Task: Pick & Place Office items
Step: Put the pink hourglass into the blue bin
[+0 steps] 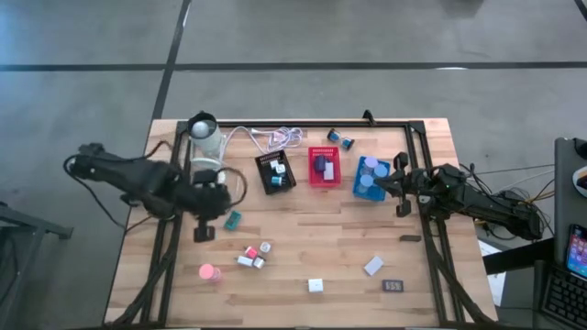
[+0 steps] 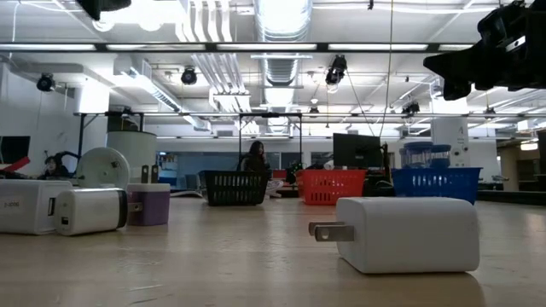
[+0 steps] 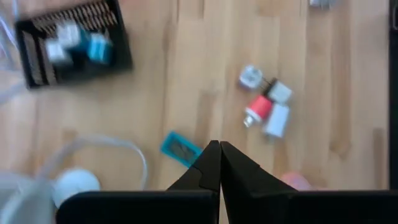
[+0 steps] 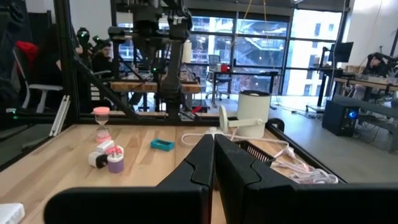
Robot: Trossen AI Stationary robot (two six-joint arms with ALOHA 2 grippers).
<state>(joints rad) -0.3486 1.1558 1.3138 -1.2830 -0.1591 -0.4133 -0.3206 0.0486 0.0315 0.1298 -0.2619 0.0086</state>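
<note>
Office items lie loose on the wooden table: a teal block (image 1: pixel 233 218), a cluster of a pink-red block, white blocks and a lavender piece (image 1: pixel 253 256), a pink-ended hourglass (image 1: pixel 209 272), white blocks (image 1: pixel 315 286) (image 1: pixel 372 266) and a dark rectangle (image 1: pixel 393 286). My left gripper (image 1: pixel 204 233) hangs shut above the table's left half, pointing steeply down just left of the teal block (image 3: pixel 180 148), with the cluster (image 3: pixel 266 106) farther off. My right gripper (image 1: pixel 393 183) is shut and level at the right side, beside the blue tray.
Along the far side stand a black tray (image 1: pixel 276 171), a red tray (image 1: pixel 323 167) and a blue tray (image 1: pixel 370 177), each holding items. A white coiled cable (image 1: pixel 275 137) and a white cylinder (image 1: pixel 204 134) lie at the back left. A black frame rail (image 1: pixel 303 126) borders the table.
</note>
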